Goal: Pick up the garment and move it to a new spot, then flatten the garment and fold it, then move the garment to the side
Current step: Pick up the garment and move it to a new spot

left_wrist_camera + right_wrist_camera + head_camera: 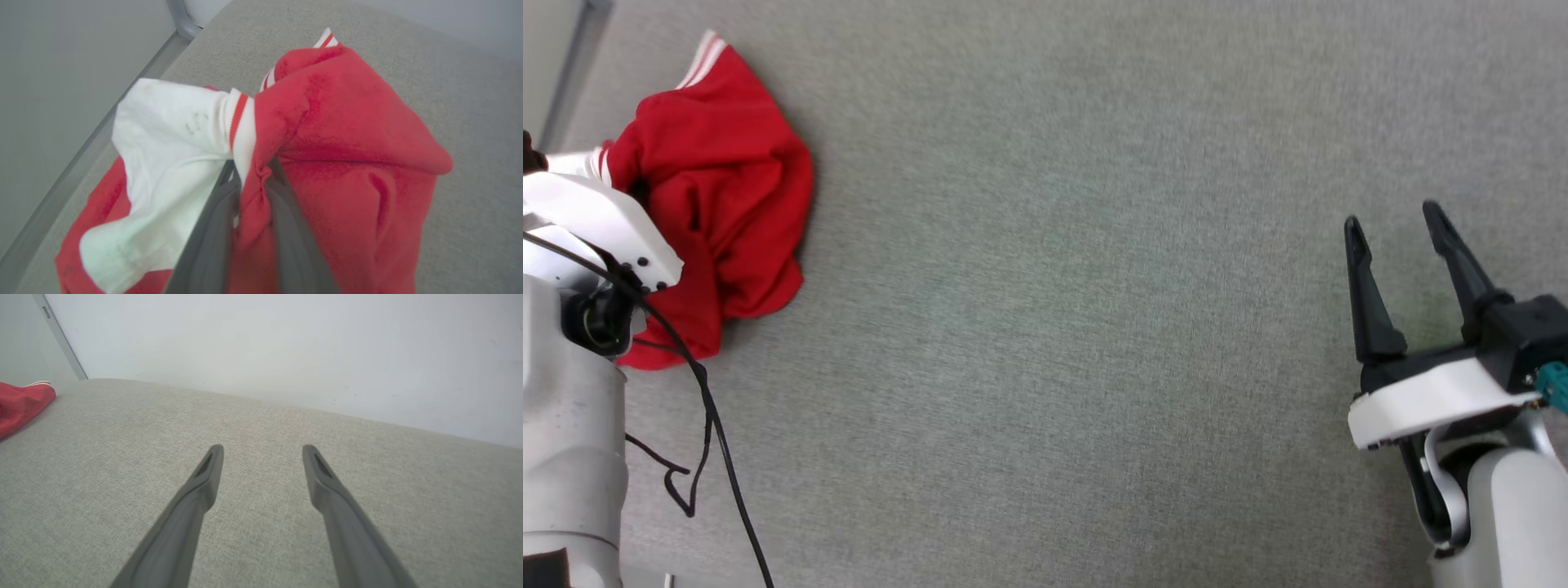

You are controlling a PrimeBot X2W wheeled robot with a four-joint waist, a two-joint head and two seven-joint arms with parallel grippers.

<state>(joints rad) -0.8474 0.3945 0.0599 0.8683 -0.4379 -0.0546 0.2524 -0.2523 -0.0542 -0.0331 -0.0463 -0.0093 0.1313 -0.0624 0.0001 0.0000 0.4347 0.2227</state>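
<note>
Jersey point(737, 167), red with a white sleeve point(163, 134), lies crumpled at the far left of your grey desk point(1062, 327). Your left hand point(251, 168) is clamped on a red fold beside that sleeve. Your right hand point(1391, 215) hovers with fingers spread over the desk's opposite side, well apart from the jersey.

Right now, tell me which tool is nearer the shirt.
Left. The left tool pinches a fold of the shirt; the right tool stands open, well off to its right, not touching it.
</note>
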